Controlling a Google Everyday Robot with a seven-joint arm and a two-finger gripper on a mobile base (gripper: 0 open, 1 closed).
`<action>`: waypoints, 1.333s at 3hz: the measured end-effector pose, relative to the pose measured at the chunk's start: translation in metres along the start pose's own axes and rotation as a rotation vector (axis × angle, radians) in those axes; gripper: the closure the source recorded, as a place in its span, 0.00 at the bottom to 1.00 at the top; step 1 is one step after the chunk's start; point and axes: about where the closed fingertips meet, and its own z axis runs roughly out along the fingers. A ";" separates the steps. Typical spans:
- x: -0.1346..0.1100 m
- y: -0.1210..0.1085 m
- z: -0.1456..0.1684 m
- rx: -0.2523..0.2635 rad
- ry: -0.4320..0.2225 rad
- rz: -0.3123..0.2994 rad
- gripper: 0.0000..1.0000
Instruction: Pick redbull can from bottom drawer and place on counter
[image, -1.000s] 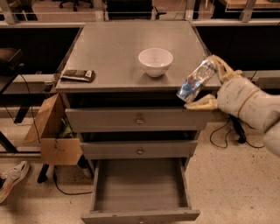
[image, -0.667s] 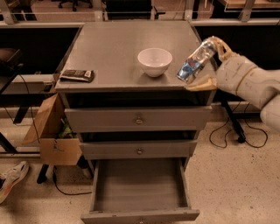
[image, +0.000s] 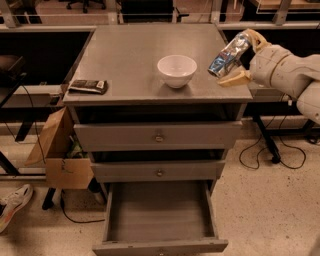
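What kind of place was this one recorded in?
Probably a lab or office workspace: a grey drawer cabinet with a counter, loose cables on a speckled floor, and a cardboard box. The gripper holds the redbull can over the counter's right edge.

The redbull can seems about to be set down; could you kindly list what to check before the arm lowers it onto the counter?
1. Hold secure: the gripper has its fingers shut on the slim silver-and-blue redbull can: ok.
2. Can upright: it is tilted in the grasp: not ok.
3. Can above the flat grey counter: it hangs by the right edge, near the front corner: cannot tell.
4. Landing spot bare: nothing shows on the grey surface to the right of the round white bowl: ok.
5. Deep grey bottom drawer emptied: it stands open, with only plain grey inside: ok.
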 end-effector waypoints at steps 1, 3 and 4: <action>0.023 -0.002 0.011 -0.044 0.062 0.020 1.00; 0.054 0.001 0.019 -0.108 0.120 0.060 0.59; 0.059 0.002 0.021 -0.129 0.112 0.077 0.34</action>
